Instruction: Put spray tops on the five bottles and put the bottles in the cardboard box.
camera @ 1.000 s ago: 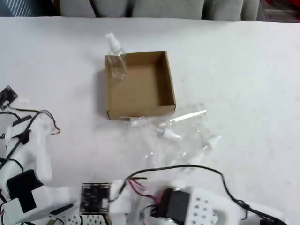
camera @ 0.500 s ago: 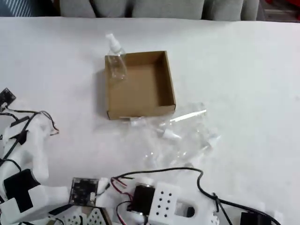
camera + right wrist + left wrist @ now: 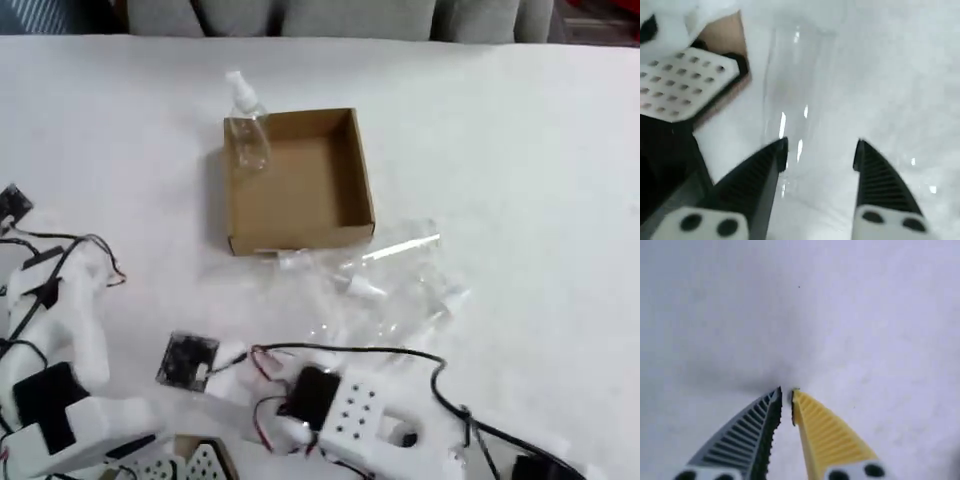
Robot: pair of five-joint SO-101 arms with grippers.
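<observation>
My right gripper (image 3: 821, 150), fingers apart, hovers over a clear bottle (image 3: 795, 85) lying well away from the box (image 3: 300, 243). My left gripper (image 3: 786, 396) is closed and empty. I think an off-centre pinch could squirt the bottle away.

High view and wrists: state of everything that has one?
cardboard box: open-topped, upright.
capped bottle: spray top on, at the box's far left corner.
loose bottles: lying in a heap on the table.
left gripper: shut, empty.
right gripper: open, over a clear bottle.
</observation>
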